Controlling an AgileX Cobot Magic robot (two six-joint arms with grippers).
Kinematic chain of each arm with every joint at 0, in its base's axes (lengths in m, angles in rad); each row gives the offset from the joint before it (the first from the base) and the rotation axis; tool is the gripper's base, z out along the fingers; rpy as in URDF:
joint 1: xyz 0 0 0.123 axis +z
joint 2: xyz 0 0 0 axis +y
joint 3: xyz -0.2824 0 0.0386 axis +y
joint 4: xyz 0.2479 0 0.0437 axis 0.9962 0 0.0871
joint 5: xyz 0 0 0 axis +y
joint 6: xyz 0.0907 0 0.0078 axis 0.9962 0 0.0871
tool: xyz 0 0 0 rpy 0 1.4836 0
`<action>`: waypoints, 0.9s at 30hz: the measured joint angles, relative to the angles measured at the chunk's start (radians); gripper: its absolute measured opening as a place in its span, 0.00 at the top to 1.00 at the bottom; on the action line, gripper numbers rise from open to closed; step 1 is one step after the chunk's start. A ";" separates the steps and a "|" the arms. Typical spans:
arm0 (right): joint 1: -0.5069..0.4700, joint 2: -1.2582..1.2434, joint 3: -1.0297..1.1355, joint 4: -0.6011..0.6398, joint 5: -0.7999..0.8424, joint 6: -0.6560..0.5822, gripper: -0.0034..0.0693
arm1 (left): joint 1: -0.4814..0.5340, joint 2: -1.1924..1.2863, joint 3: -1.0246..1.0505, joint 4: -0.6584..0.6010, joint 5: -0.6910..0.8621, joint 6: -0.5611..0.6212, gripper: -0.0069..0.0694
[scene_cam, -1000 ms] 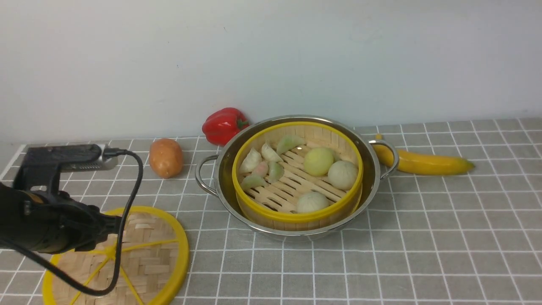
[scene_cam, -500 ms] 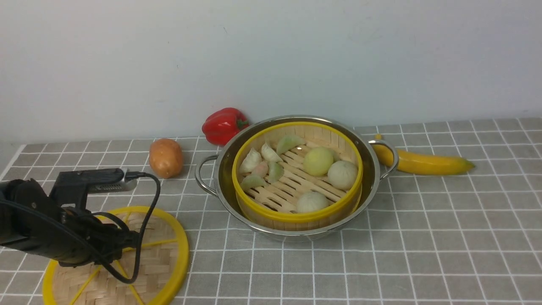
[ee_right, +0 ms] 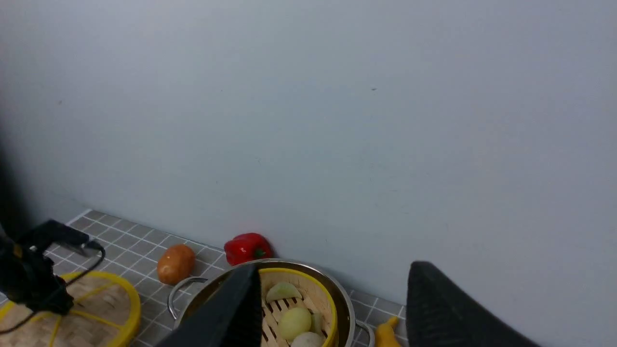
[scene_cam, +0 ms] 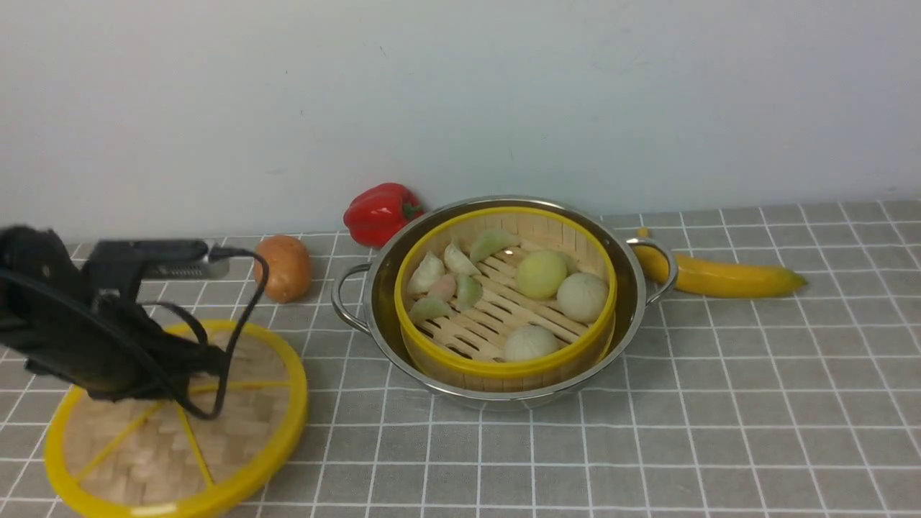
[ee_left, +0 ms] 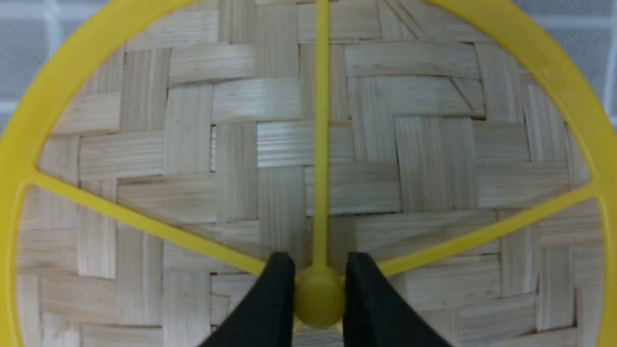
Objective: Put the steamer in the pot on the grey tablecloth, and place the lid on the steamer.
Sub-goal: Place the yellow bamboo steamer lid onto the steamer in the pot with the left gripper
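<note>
The left hand (ee_left: pixel 319 301) is closed on the centre knob of the lid (scene_cam: pixel 266 460), left of the pot (scene_cam: pixel 504 397). The single central grip may allow tilt or slip. The steamer (scene_cam: pixel 504 368) sits inside the pot; low travel could strike its rim. The right hand (ee_right: pixel 332 308) stands wide, empty.

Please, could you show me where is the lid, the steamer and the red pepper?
Lid (ee_left: pixel 193 197): left wrist view, on its woven surface.
Steamer (scene_cam: pixel 504 368): front view, on its yellow rim.
Red pepper (scene_cam: pixel 378 216): front view, on its glossy side.
</note>
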 joint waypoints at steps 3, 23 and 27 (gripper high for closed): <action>0.000 -0.041 0.038 -0.016 0.001 0.014 0.39 | -0.002 -0.015 -0.155 0.059 0.125 -0.018 0.76; 0.000 -0.124 0.113 0.113 0.002 0.117 0.39 | -0.516 0.372 -0.829 -0.044 0.314 0.031 0.76; 0.000 -0.124 0.113 0.155 0.002 0.119 0.39 | -0.568 0.472 -0.924 -0.037 0.322 0.031 0.76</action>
